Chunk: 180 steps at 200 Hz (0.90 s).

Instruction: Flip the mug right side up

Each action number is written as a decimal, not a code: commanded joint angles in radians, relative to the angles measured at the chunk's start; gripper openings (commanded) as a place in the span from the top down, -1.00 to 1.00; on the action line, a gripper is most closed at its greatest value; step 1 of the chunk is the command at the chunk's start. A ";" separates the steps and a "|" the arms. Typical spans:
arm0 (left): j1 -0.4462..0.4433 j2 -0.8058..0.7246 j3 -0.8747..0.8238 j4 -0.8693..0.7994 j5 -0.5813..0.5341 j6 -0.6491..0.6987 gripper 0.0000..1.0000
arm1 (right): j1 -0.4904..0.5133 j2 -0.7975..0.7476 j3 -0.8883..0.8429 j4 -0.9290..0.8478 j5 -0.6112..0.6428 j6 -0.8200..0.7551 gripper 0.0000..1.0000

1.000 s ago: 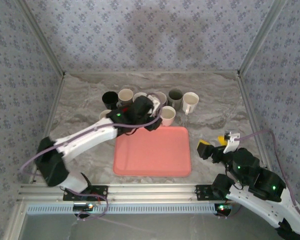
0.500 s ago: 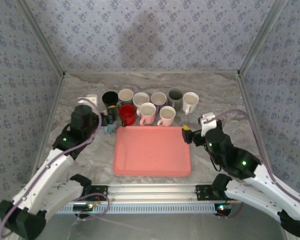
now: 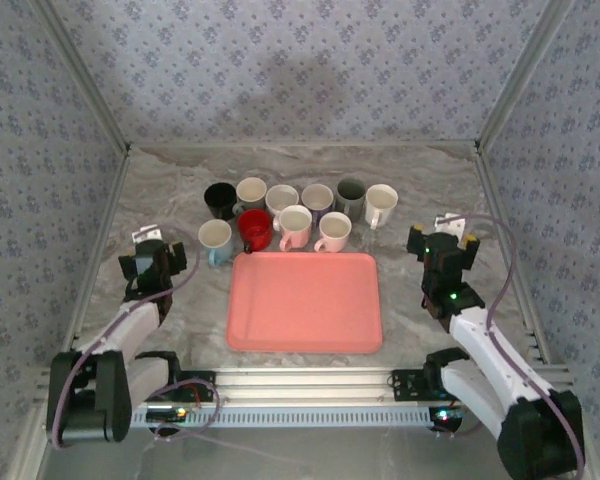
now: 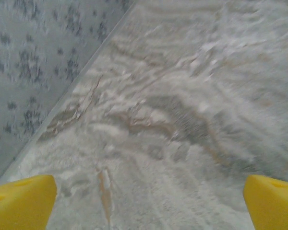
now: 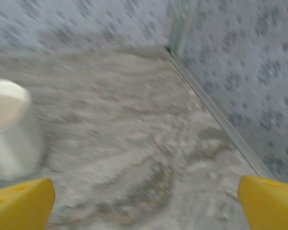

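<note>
Mug (image 3: pixel 215 240), pale blue: upright, mouth up, just off the far left corner of the pink tray (image 3: pixel 305 300). Other mugs (image 3: pixel 295 227), nine: upright, in two rows beyond the tray's far edge. My left gripper (image 3: pixel 152 264): left of the tray, fingers spread, empty. My right gripper (image 3: pixel 442 243): right of the tray, fingers likewise apart, empty.

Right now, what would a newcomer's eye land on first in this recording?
The pink tray in the middle of the table stands out most. A cluster of mugs sits just behind it, and the red mug is the brightest of them. The left gripper and right gripper are at opposite sides of the table, both open and holding nothing.
</note>
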 commanded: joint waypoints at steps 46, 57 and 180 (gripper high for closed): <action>0.020 0.242 -0.023 0.542 0.236 -0.005 -0.99 | -0.160 0.281 -0.175 0.537 -0.090 0.069 -1.00; 0.019 0.326 -0.039 0.655 0.228 -0.017 -0.99 | -0.178 0.329 -0.160 0.585 -0.175 0.061 -1.00; -0.004 0.464 0.100 0.529 0.259 0.023 -0.99 | -0.237 0.659 -0.026 0.730 -0.499 -0.104 -1.00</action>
